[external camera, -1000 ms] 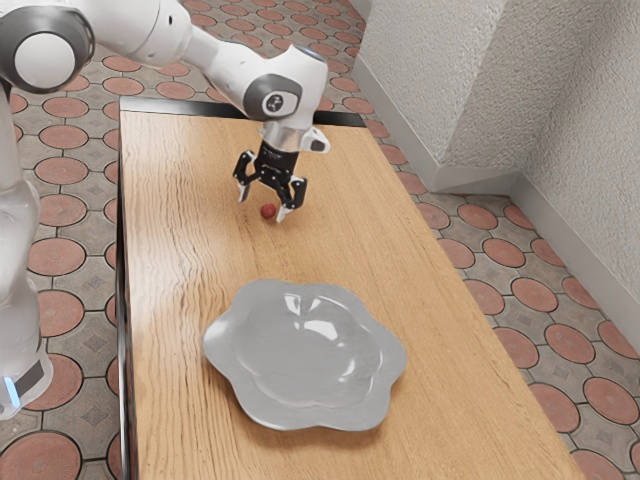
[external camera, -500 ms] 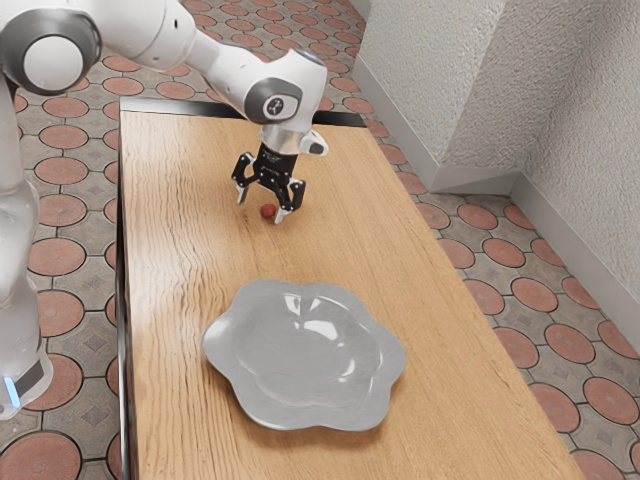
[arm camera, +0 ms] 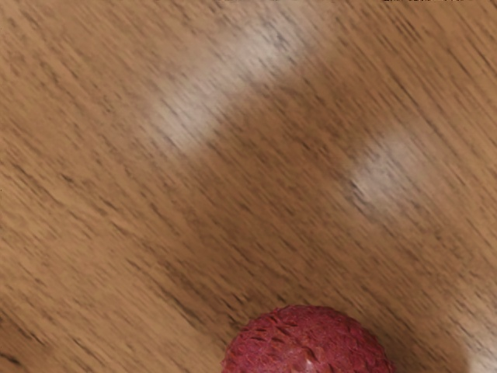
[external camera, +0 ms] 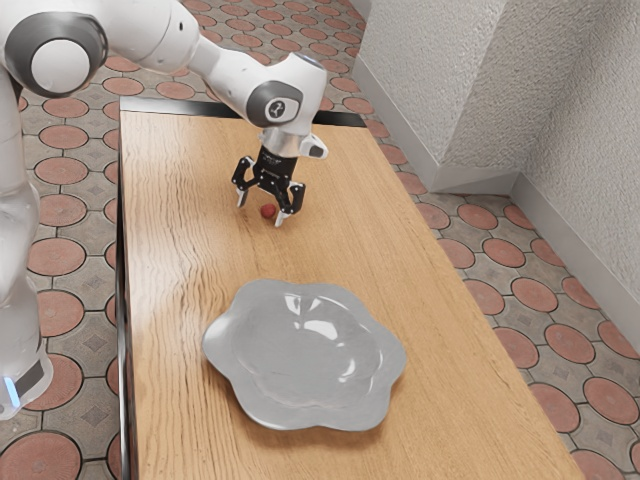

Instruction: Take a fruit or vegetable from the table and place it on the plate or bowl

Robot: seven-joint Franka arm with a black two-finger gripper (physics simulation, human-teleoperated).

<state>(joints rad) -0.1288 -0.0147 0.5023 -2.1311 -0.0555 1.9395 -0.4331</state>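
Observation:
A small dark-red, rough-skinned fruit [external camera: 267,211] lies on the wooden table [external camera: 180,200], beyond the plate. My black gripper [external camera: 262,212] is low over it, open, with one finger on each side of the fruit; I cannot tell whether they touch it. In the wrist view the red fruit [arm camera: 307,342] sits just under my hand on the wood grain. A wide grey plate [external camera: 305,352] with a wavy, flower-shaped rim rests nearer the table's front, well apart from the fruit.
The table's far edge has a dark strip [external camera: 200,105]. Past the table's right side in the exterior view are a tiled floor [external camera: 520,290] and a white textured wall [external camera: 450,70]. Bare wood surrounds the plate.
My hand has sunk a little lower around the fruit and drifted slightly toward the exterior view's left. The fruit and the plate have stayed where they were.

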